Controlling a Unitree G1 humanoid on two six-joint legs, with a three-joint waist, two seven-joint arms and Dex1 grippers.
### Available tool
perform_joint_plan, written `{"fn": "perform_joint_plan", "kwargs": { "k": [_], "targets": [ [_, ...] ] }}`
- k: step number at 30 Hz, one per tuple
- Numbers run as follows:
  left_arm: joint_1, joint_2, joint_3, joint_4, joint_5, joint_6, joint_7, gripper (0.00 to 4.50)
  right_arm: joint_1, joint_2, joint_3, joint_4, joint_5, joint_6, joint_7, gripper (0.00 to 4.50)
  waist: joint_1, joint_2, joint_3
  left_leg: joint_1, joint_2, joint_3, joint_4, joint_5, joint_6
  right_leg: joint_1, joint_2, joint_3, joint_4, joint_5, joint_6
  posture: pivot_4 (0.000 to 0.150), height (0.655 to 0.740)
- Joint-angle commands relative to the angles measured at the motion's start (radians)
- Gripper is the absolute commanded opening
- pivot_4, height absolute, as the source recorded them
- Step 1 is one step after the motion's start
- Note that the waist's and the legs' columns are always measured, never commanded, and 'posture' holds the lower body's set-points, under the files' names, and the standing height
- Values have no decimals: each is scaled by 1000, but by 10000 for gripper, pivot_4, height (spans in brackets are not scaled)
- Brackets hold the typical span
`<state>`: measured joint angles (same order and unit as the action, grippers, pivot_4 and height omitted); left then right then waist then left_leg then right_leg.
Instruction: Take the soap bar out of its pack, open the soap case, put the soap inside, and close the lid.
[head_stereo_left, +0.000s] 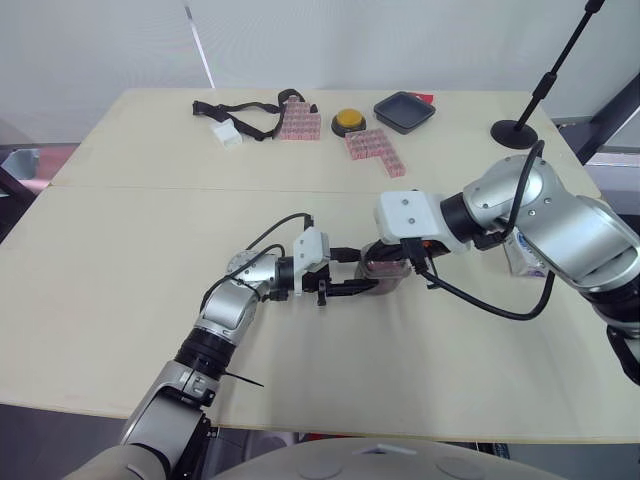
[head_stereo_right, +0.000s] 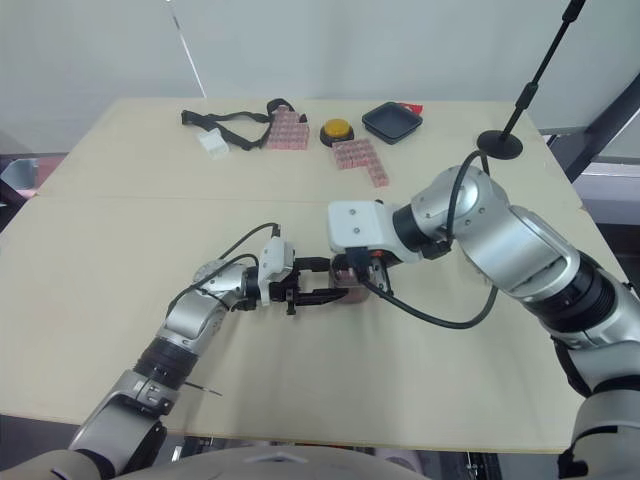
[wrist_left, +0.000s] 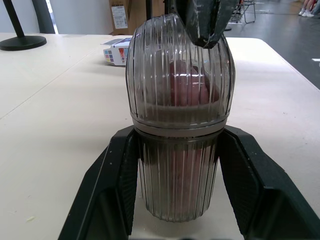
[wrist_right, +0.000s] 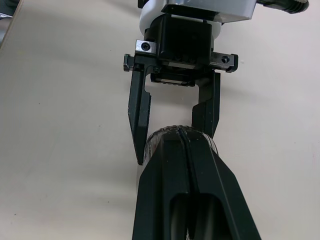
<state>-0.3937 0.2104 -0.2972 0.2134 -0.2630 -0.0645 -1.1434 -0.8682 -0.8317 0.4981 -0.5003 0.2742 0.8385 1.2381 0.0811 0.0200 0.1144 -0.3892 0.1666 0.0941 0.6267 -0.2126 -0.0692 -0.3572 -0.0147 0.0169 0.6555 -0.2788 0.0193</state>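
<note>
The soap case (wrist_left: 180, 100) is a ribbed, translucent grey capsule standing near the table's middle, with its domed lid down on the base. A pink soap bar (wrist_left: 187, 82) shows through its wall. My left gripper (head_stereo_left: 362, 270) holds the case's lower half, one black finger (wrist_left: 112, 185) pressed on each side. From above, my right gripper (wrist_right: 187, 165) is shut, its joined fingertips (wrist_left: 202, 25) resting on the top of the lid. The small printed soap pack (wrist_left: 116, 50) lies to the right of the case, partly hidden by my right arm in the head views.
At the table's far side lie pink block pieces (head_stereo_left: 378, 148), a yellow button (head_stereo_left: 348, 121), a black tray (head_stereo_left: 404, 111), a black strap (head_stereo_left: 245, 115) and a white piece (head_stereo_left: 227, 134). A stand's round base (head_stereo_left: 514, 131) sits far right.
</note>
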Motion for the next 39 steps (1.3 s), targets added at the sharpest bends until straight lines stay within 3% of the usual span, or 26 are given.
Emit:
{"fn": "perform_joint_plan", "kwargs": {
  "k": [1, 18, 39],
  "targets": [
    [4, 6, 1, -23, -1, -10, -3, 18728, 10, -30, -19, -1, -3, 21, 1, 223, 0, 0, 0, 0, 0, 0, 0, 0, 0, 0, 0, 0, 0, 0, 0, 1500, 7400],
    [2, 8, 5, -22, -5, -11, -5, 18728, 66, -55, -87, -4, 60, 86, -24, 223, 1, 0, 0, 0, 0, 0, 0, 0, 0, 0, 0, 0, 0, 0, 0, 1500, 7400],
    [-4, 9, 6, -16, -3, -9, -9, 18728, 62, 13, -250, 5, 241, 174, -97, 223, 1, 0, 0, 0, 0, 0, 0, 0, 0, 0, 0, 0, -1, 0, 0, 1500, 7400]
  ]
}}
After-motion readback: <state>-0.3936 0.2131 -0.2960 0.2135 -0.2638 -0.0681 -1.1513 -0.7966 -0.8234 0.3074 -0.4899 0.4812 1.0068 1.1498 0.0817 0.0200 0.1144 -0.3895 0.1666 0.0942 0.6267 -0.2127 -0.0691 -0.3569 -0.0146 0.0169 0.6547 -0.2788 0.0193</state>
